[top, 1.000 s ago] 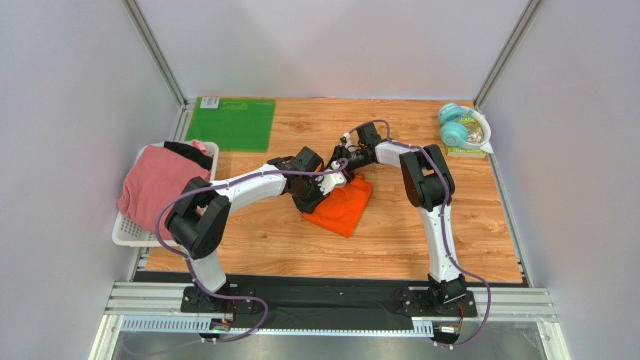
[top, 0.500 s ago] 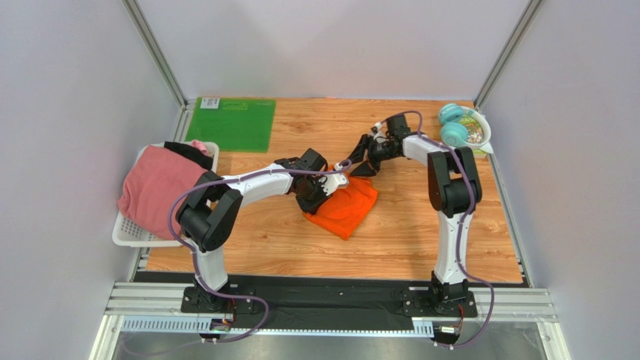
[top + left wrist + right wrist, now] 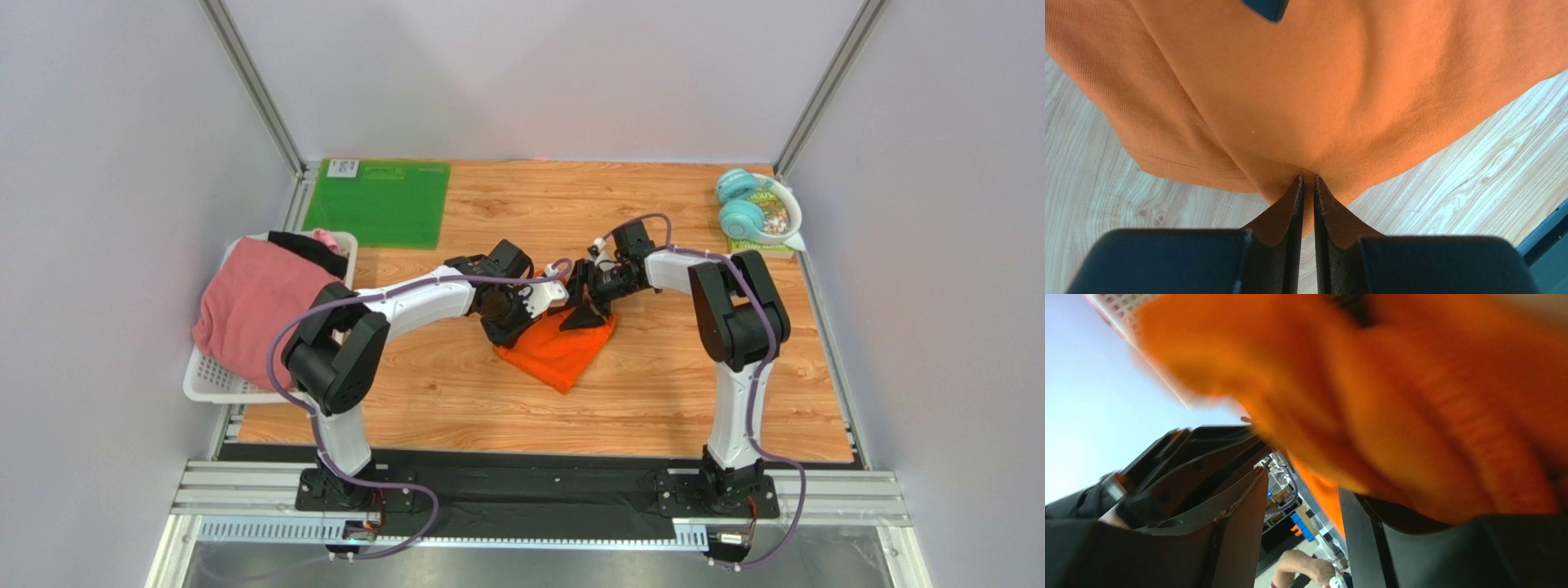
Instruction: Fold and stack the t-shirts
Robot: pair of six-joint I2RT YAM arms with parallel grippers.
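Left jaws pinch an edge of the orange t-shirt [image 3: 1339, 92], pressed almost together on the cloth. Right jaws stand spread, with orange fabric draped across them. The shirt lies mid-counter [image 3: 662, 392], skewed, its long axis roughly left to right and 1 corner toward the arms. The pink t-shirt [image 3: 252, 300] and black t-shirt [image 3: 307, 251] fill a white basket [image 3: 209, 380] at the left, between pale walls.

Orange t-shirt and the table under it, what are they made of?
The orange t-shirt looks like soft knitted cloth, maybe cotton: fine ribbed threads, matte, creased in folds. The table looks like pale wood, or a wood-look top: grain lines and a knot, smooth finish.
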